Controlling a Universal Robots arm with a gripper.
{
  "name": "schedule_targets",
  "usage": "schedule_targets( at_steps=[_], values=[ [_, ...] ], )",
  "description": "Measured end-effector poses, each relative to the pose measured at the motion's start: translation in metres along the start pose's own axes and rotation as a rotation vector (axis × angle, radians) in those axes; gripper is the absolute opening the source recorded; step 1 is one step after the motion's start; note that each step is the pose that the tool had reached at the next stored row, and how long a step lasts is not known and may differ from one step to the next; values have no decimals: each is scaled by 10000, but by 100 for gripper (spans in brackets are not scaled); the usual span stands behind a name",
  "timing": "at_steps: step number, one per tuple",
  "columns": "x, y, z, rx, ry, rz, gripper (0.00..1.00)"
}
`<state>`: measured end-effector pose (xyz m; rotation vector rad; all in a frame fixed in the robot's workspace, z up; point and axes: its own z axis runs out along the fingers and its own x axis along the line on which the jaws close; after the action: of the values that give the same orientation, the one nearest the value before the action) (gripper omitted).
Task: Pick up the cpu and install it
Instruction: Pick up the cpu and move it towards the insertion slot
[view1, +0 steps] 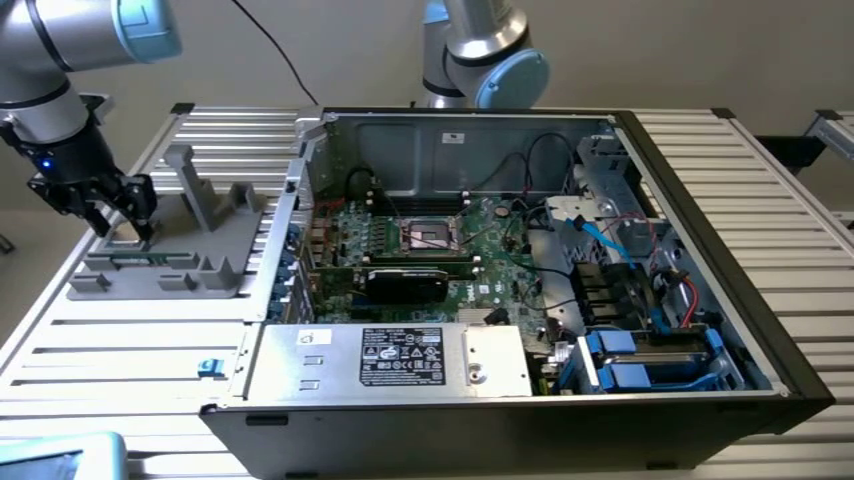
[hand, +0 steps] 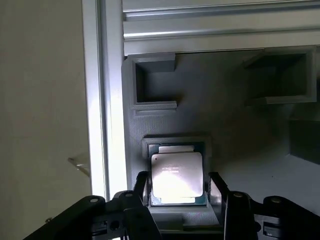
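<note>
At the exterior view's left, the claw (view1: 120, 226) hangs low over a grey holder (view1: 187, 258) on the slatted tabletop (view1: 134, 340). In the wrist view the cpu (hand: 177, 172) lies flat in a square recess of that holder (hand: 225, 125), metal top up. The claw (hand: 178, 184) is partly shut, one finger (hand: 142, 186) on each side of the chip, gripping nothing. Further toward the exterior view's right stands the open computer case (view1: 701, 205), its socket (view1: 430, 236) bare.
</note>
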<state>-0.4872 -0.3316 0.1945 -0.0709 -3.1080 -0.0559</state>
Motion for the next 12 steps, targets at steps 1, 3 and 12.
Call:
schedule_targets(
  at_steps=[1, 3, 12],
  values=[
    [0, 0, 0, -1, 0, 0, 63],
    [0, 0, 0, 0, 0, 1, 63],
    [-1, 17, 31, -1, -2, 0, 63]
  ],
)
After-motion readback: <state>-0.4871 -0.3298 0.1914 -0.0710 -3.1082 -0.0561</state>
